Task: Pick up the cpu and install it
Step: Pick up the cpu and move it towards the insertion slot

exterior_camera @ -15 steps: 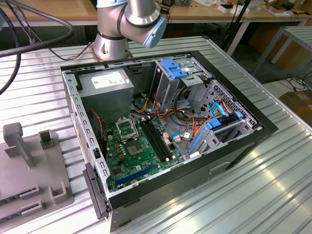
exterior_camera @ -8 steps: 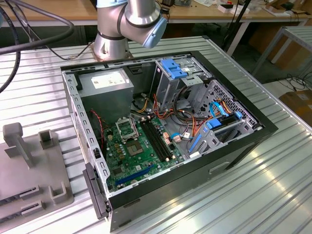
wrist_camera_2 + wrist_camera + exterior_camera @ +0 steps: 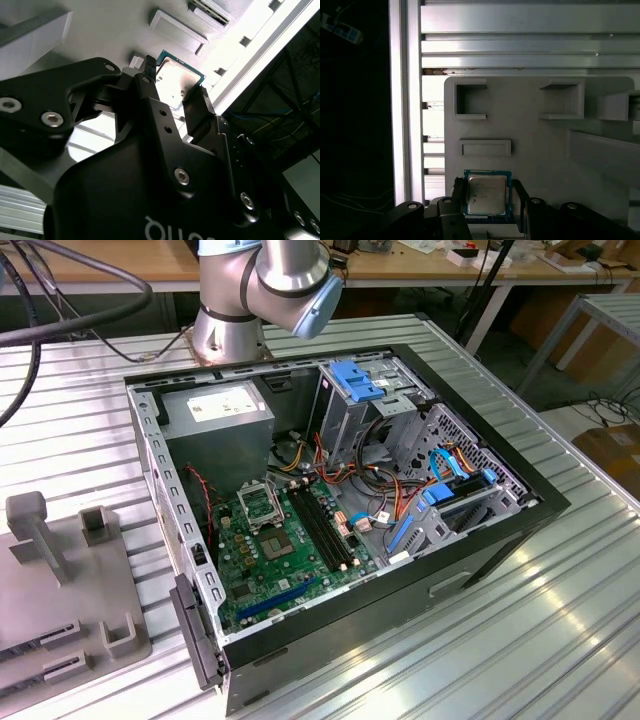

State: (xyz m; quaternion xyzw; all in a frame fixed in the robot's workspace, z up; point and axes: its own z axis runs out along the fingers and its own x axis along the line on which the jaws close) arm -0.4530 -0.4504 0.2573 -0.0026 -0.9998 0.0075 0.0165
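Exterior, room: computer case (image 3: 500, 530) lies open side up on the tabletop (image 3: 560, 640). Bare ribbed metal runs along its near side and the exterior view's right. The arm (image 3: 270, 280) base stands at the case's far edge.
Exterior, materials: green motherboard (image 3: 290, 560) with a square metal-framed socket (image 3: 258, 505) toward its far end. A grey moulded tray (image 3: 60, 610) with posts and slots sits at the exterior view's left, apart from the case.
Exterior, cut off: tray and arm both run out of the picture.
First wrist, cpu: cpu (image 3: 487, 190) is held above the tray, just beside a shallow slot-shaped recess. It has a silver lid and a green rim.
First wrist, claw: black claw (image 3: 488, 200) straddles it, one fingertip against each of two opposite edges, pinching the cpu.
First wrist, edges: the tray's rounded corner sits near the tabletop edge, with darkness beyond.
Second wrist, hidden: the claw body hides part of the cpu, and glare washes out its lid.
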